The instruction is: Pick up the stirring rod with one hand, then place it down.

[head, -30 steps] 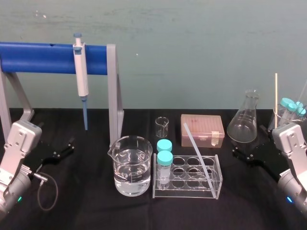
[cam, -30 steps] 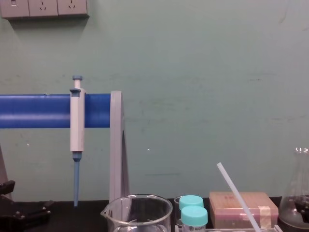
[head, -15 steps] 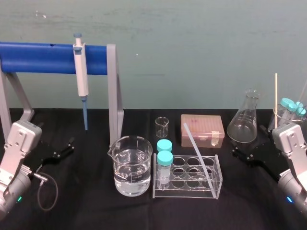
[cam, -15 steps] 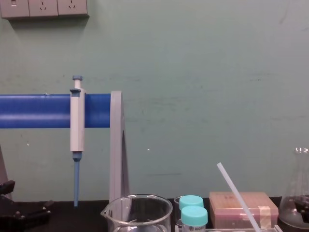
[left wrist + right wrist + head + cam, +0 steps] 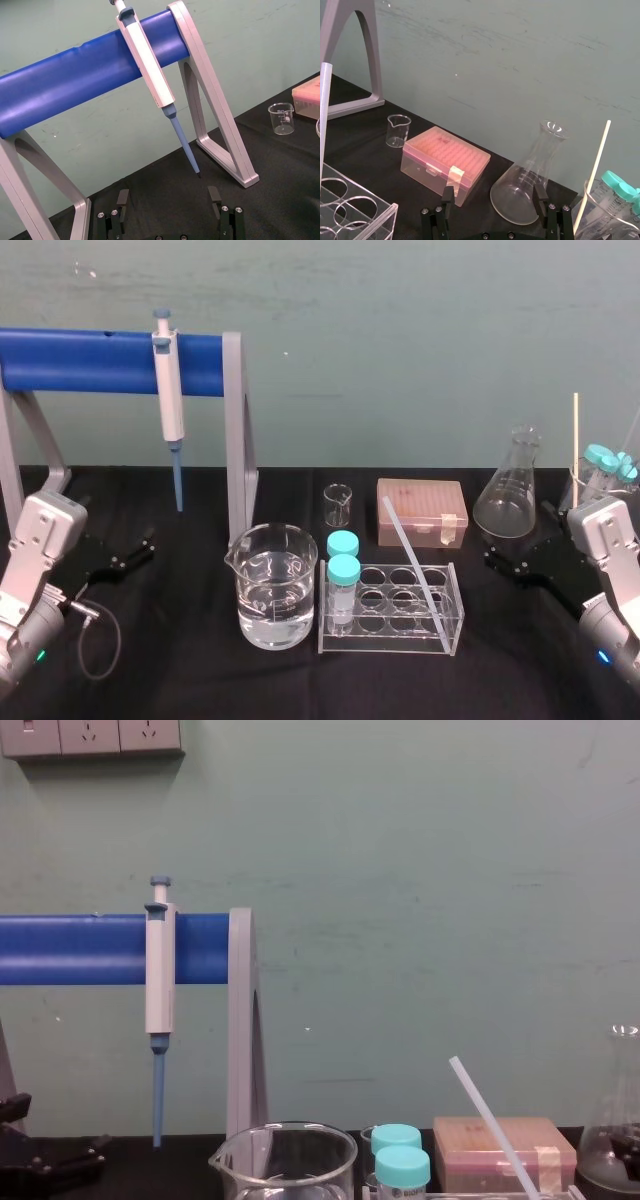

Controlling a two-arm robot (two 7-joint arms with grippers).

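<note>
The stirring rod (image 5: 414,565) is a translucent white rod leaning slantwise in the clear tube rack (image 5: 455,625) at mid-table, its upper end pointing back toward the pink box. It also rises at the chest view's lower right (image 5: 488,1120) and along the right wrist view's edge (image 5: 324,110). My right gripper (image 5: 520,545) rests open on the black cloth at the right, well apart from the rod; its fingers (image 5: 447,197) stand wide before the conical flask. Far left on the cloth, my left gripper (image 5: 115,545) is open too (image 5: 169,210), holding nothing.
A water-filled beaker (image 5: 276,585) stands left of the rack, which holds two teal-capped tubes (image 5: 343,570). Behind are a small beaker (image 5: 338,504), a pink tip box (image 5: 421,511), a conical flask (image 5: 510,490), and a beaker with a thin cream stick (image 5: 575,435). A pipette (image 5: 170,400) hangs on the blue stand (image 5: 90,360).
</note>
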